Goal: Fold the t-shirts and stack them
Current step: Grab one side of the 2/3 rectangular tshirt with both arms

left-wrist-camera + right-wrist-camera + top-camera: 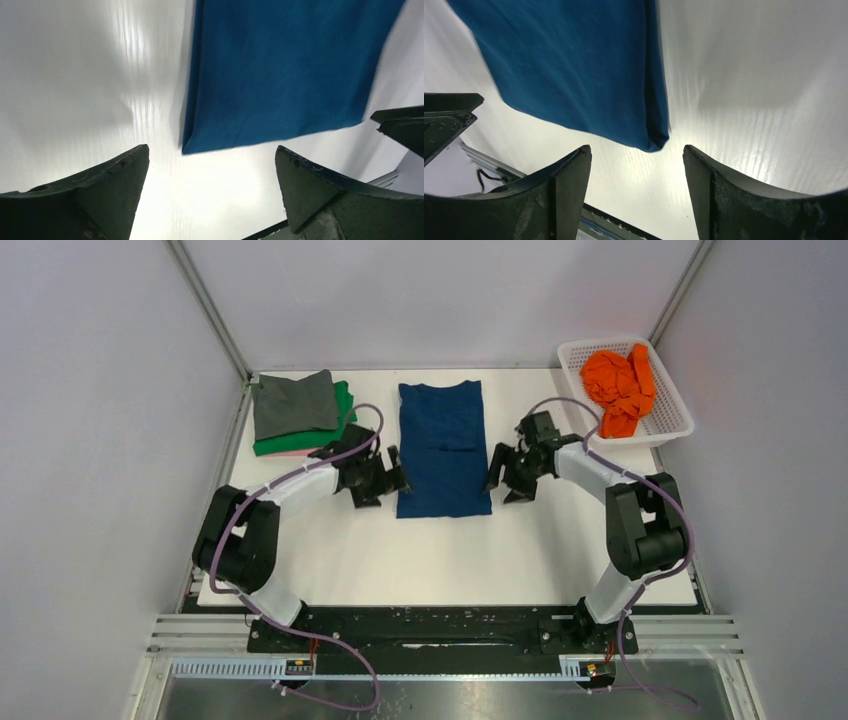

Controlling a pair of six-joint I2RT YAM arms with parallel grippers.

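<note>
- Where the white table [400,560] reaches its far left corner, we find the folded pile: a grey t-shirt [293,403] lies on a green t-shirt [345,412], with a sliver of a pink t-shirt [288,453] showing underneath.
- Next comes the left gripper [392,472], low over the table just beside the left edge of the blue t-shirt [441,445]. Its wrist camera shows the left gripper [211,155] with jaws spread wide and nothing between them, and the near left corner of the blue t-shirt [280,70] lying just ahead.
- Between the two arms, the blue t-shirt lies flat mid-table, folded lengthwise into a long panel with its neck toward the far wall. We judge it light, limp and layered: it will sag and slip open if lifted by one ply. We would pinch every layer at the two near corners and raise both ends together.
- On the other side, the right gripper [505,475] sits just beside the shirt's right edge. Seen from its own wrist, the right gripper [636,150] has parted jaws holding nothing, with the near right corner of the blue t-shirt [574,65] lying just ahead of them.
- At far right, an orange t-shirt [620,385] lies crumpled in the white basket [672,425], not yet folded.
</note>
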